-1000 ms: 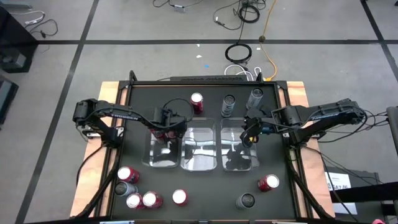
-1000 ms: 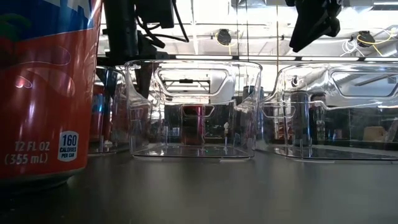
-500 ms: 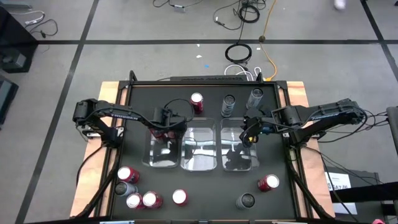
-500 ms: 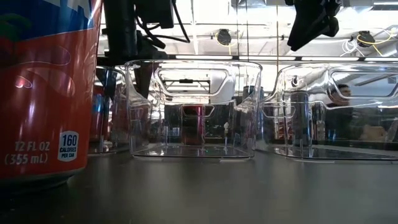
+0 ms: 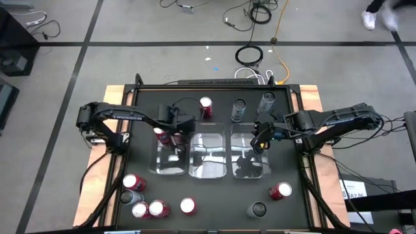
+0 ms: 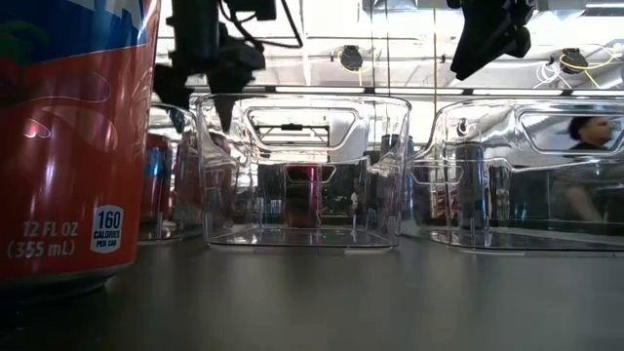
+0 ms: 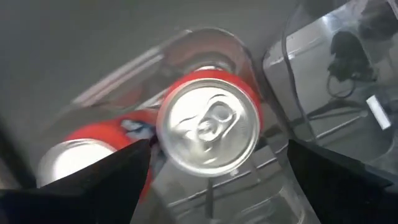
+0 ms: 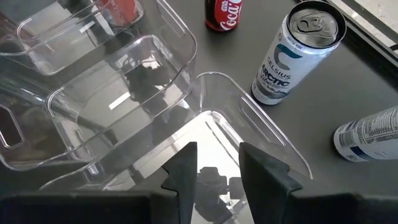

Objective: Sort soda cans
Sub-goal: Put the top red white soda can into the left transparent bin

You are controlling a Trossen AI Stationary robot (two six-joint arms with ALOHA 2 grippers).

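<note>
Two red soda cans [image 7: 208,127] [image 7: 68,168] stand upright in the left clear bin [image 5: 170,162]. One of them shows its top [image 5: 160,134] in the high view. My left gripper [image 7: 217,149] hangs open above them, a finger on either side of the nearer can and apart from it. In the low view it [image 6: 219,78] is above the bin's rim. My right gripper [image 5: 260,142] hovers over the right bin [image 8: 249,124], slightly open, with nothing between its fingers [image 8: 186,168].
The middle bin [image 5: 209,156] holds nothing. At the far side stand a red can [image 5: 206,106] and a dark can [image 5: 238,110], and a silver can [image 5: 267,102] stands there too. Several cans cluster near left [image 5: 140,198]; two more sit near right [image 5: 281,190] [image 5: 257,209]. A person walks beyond the table [image 5: 380,16].
My left gripper has risen out of the left bin, its fingers now above the rim. The red can that it covered stands in the bin with its top showing beside the gripper.
</note>
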